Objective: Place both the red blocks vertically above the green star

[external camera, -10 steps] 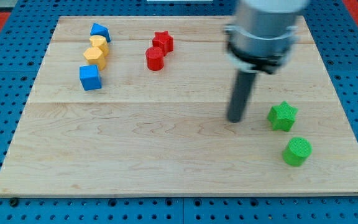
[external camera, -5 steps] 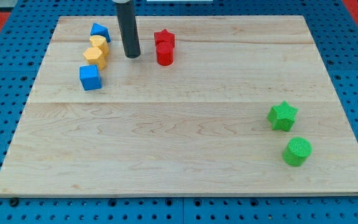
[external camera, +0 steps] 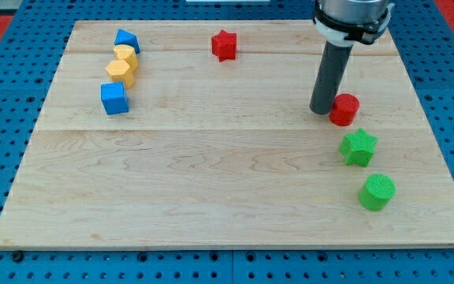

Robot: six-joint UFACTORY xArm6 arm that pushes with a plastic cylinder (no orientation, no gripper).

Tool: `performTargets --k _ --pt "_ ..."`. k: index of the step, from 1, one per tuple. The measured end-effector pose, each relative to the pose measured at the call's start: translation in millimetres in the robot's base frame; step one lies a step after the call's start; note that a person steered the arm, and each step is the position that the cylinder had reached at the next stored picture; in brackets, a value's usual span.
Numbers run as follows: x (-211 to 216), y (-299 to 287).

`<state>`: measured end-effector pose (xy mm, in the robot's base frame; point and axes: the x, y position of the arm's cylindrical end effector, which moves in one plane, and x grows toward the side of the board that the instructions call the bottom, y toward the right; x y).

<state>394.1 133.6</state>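
Red cylinder [external camera: 344,109] standing near the view's right side of the wooden bench [external camera: 211,197], just above the green star [external camera: 359,147] and close to it, a sliver of wood between them. Red star [external camera: 225,45] far off, near the view's top edge, a little left of centre, well apart from both. My tip [external camera: 321,111] planted on the bench at the red cylinder's left flank, touching or all but touching it. No jaws on this tool, only a plain dark rod. Green cylinder [external camera: 377,192] below the green star. At the view's left, a column: blue block [external camera: 126,39], two yellow blocks [external camera: 125,55] [external camera: 120,72], blue cube [external camera: 114,99]
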Motion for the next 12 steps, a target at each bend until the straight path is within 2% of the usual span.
performTargets --k 1,2,3,4,5,6,7,8,9,10,11,12 --pt "-54.5 -14.2" --pt "-62.8 -81.5" --pt "-92.4 -197.2" --pt "-132.3 -230.2" --pt "-134.9 -138.4" --pt "-158.2 -135.8" --pt "-171.1 -109.5" --pt "-118.2 -42.7" --pt "-88.9 14.8" --pt "-116.4 -43.3" --pt "-109.7 -91.3" --pt "-65.7 -46.0"
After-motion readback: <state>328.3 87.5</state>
